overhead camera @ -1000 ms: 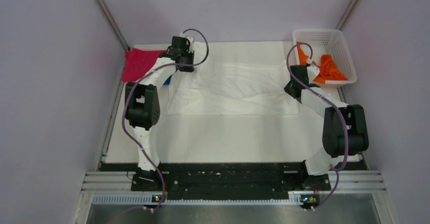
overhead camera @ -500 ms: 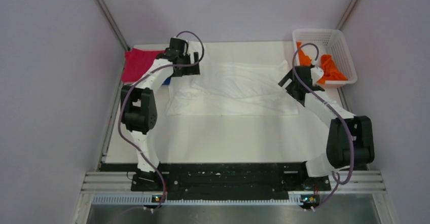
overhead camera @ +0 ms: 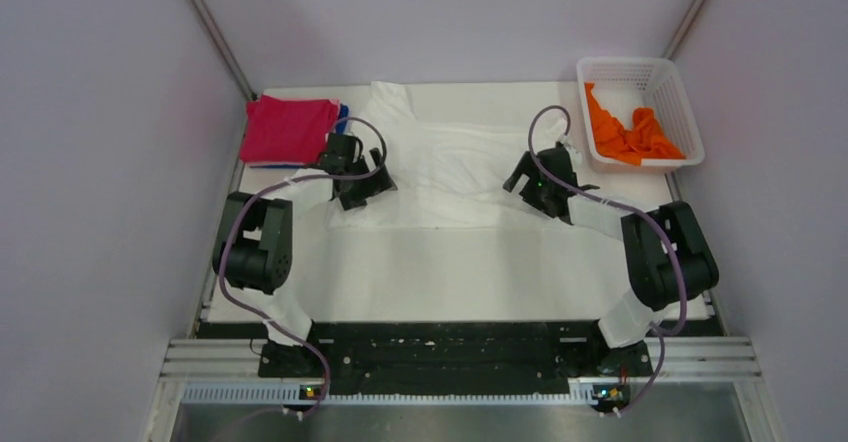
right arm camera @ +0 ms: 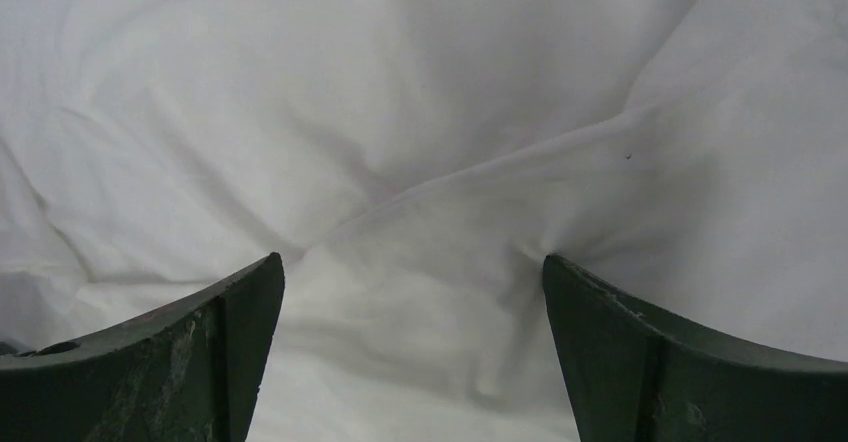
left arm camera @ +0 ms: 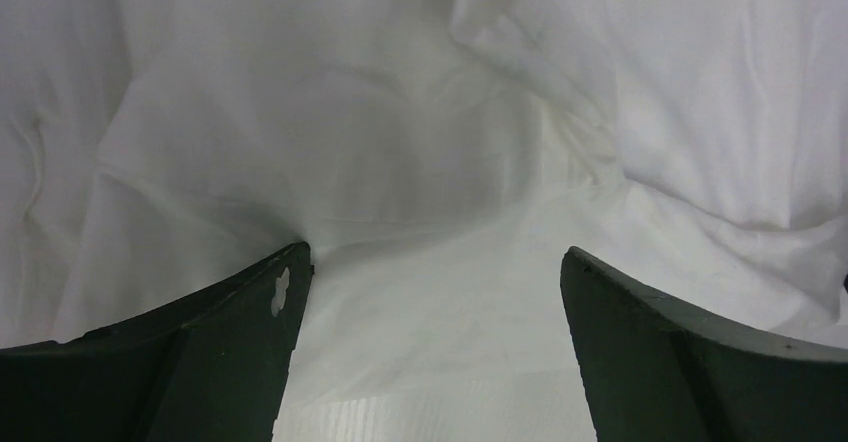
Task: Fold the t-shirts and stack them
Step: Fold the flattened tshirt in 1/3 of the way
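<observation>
Four t-shirts share a white tabletop (overhead camera: 450,272) closed in by pale lilac walls (overhead camera: 100,162), with a metal rail (overhead camera: 460,357) along the near edge. The white t-shirt (overhead camera: 450,157) lies rumpled across the far middle. The magenta-red t-shirt (overhead camera: 288,130) sits folded at the far left corner on top of the blue t-shirt (overhead camera: 343,114), of which only an edge shows. The orange t-shirt (overhead camera: 625,137) lies crumpled in the white lattice basket (overhead camera: 690,112) at the far right.

From overhead both arms reach low over the white t-shirt, one at each side, but their fingers are too small to read. The wrist views fill that in: the left pincer (left arm camera: 430,262) is spread wide, its tips down on wrinkled white cloth. The right pincer (right arm camera: 412,262) is likewise spread, a raised crease running between its fingers.
</observation>
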{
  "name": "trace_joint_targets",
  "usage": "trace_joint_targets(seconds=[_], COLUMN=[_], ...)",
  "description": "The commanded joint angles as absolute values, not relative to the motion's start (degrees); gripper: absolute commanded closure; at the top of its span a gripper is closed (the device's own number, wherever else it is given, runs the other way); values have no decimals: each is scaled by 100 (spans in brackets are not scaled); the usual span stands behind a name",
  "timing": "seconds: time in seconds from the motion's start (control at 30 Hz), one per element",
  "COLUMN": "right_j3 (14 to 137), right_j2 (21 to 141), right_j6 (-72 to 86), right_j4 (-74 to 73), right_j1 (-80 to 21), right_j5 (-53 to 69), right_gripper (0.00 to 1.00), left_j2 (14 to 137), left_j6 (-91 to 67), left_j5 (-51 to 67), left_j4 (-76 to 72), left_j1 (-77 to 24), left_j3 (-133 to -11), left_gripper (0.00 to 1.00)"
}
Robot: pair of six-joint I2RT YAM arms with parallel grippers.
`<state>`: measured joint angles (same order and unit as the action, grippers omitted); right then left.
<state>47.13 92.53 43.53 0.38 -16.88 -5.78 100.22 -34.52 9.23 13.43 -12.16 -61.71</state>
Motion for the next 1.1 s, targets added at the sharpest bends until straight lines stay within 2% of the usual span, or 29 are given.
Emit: trace_joint_targets(seconds=[0.0,0.3,0.5,0.7,0.87,1.07], right_j3=[4358,2942,2213,2007,2120,2560], right_j2=[9384,7916,6395,5188,4938,4919], right_j6=[4491,4816,4873,4795,4739,4427], right_j4=[668,-162,-1212,-2023,-1999,-1815], right_j1=[-1796,-1916,-1990,-2079,-2077,-2074], right_j5=[-385,-704,-570,-212,-64,-378], right_gripper=[1,1,1,1,1,1], left_j2=[9991,8649,6902,5354,4604,4701], left_j6=[-3811,-4067,-4431,-4747,-4749,-4508], left_j5=[712,465,285,338,473,750], left_j4=[967,1140,1809,2515,2714,2290], left_j1=[-1169,-1178,-1257,-1388,-1396,-1400], left_j3=[-5783,-4206,-2976,-2296,-2218,-2857], left_gripper=[2,3,3,3,3,1])
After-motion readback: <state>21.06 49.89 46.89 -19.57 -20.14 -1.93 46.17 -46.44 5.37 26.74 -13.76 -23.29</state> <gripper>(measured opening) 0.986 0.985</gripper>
